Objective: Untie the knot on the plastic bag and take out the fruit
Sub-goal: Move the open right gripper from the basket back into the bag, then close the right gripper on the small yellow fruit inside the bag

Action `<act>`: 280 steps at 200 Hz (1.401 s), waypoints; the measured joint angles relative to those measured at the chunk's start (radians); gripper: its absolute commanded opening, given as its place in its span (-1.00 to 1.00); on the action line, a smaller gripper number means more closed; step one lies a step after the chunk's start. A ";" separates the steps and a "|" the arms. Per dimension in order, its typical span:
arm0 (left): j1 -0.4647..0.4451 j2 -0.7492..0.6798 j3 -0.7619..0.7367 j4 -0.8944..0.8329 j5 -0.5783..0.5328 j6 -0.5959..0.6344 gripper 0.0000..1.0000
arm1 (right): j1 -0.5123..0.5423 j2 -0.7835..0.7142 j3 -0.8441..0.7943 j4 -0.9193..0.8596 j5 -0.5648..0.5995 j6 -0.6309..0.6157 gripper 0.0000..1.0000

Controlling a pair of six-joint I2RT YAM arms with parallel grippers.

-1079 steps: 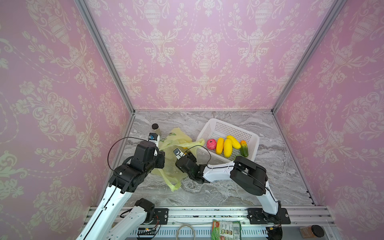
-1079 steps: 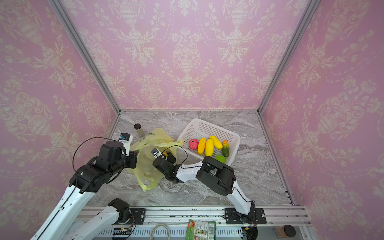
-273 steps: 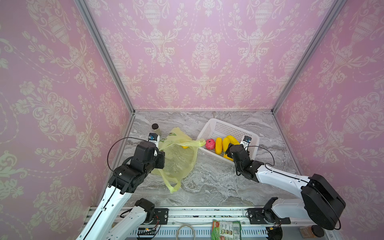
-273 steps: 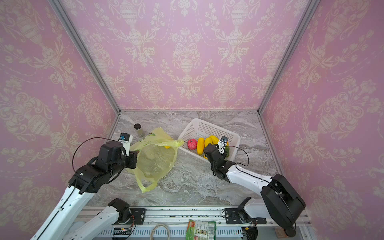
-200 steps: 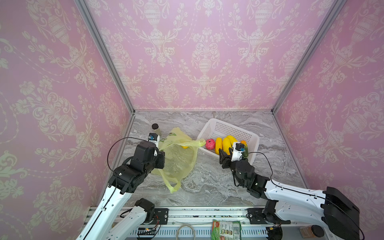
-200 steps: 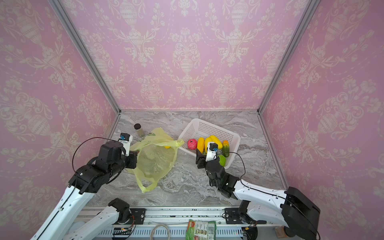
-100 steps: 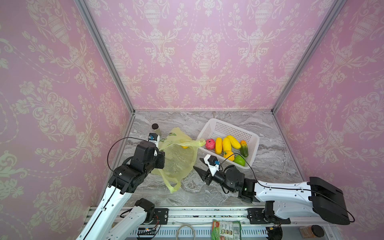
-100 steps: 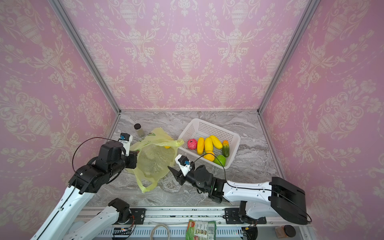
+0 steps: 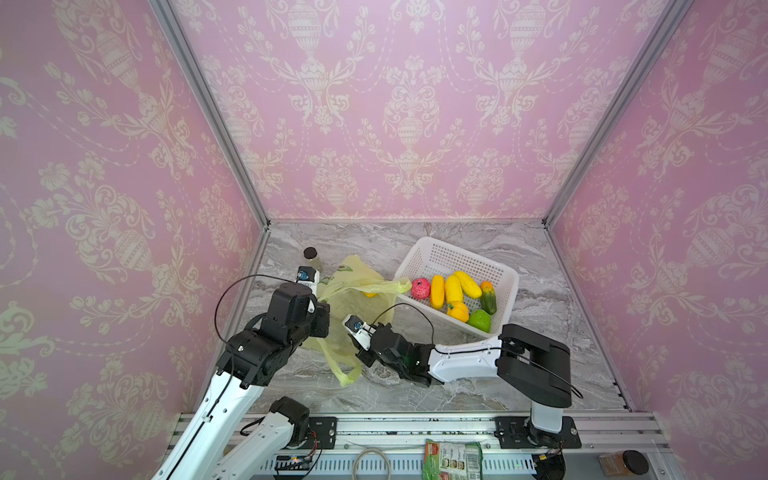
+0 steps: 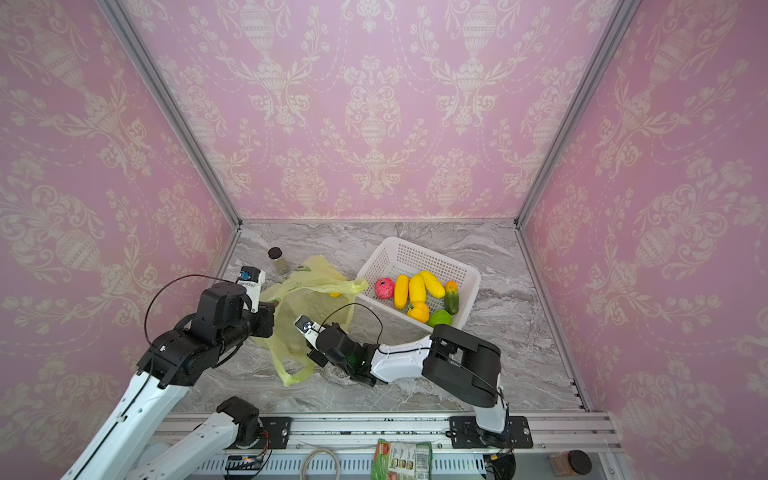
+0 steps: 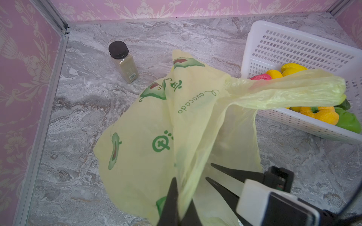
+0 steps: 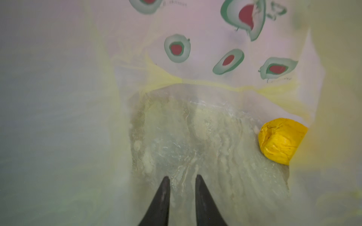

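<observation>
**Plastic bag: mouth held up for fruit retrieval**

Plastic bag (image 9: 353, 299) lies on the worktop (image 9: 415, 399), at 9 o'clock of the white basket (image 9: 457, 253). Left jaws are clamped on its film so that the mouth is held up. Right jaws, narrowly parted and empty, are inside. One yellow fruit (image 9: 369, 294) is seen at about 12 o'clock of them in a top view.

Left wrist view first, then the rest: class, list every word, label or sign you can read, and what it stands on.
"avocado": green script on the plastic bag.
Label on the bottle: too small to read.
Print on the packet by the front rail: too small to read.
Small print beside the bag's avocado pictures, right wrist view: blurred.
</observation>
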State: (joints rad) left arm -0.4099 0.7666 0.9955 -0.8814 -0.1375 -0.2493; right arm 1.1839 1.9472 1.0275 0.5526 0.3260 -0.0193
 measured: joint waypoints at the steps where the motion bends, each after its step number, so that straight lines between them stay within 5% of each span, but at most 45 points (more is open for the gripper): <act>1: 0.000 0.000 0.000 0.000 0.000 0.000 -1.00 | -0.001 0.003 0.002 -0.003 0.000 0.000 -0.50; 76: -0.001 -0.018 0.000 0.001 0.010 0.000 -1.00 | -0.061 0.241 0.392 -0.278 0.032 0.035 -0.60; 162: -0.006 -0.080 -0.004 0.005 0.116 0.001 -1.00 | -0.110 0.394 0.764 -0.631 0.350 0.206 0.16; 280: -0.006 -0.081 -0.005 0.013 0.158 0.001 -1.00 | -0.255 0.547 0.948 -0.798 0.212 0.381 0.78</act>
State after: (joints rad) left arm -0.4164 0.6857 0.9901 -0.8680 0.0204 -0.2481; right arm 0.9287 2.4939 1.9759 -0.2455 0.5377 0.3614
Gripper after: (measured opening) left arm 0.045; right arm 0.876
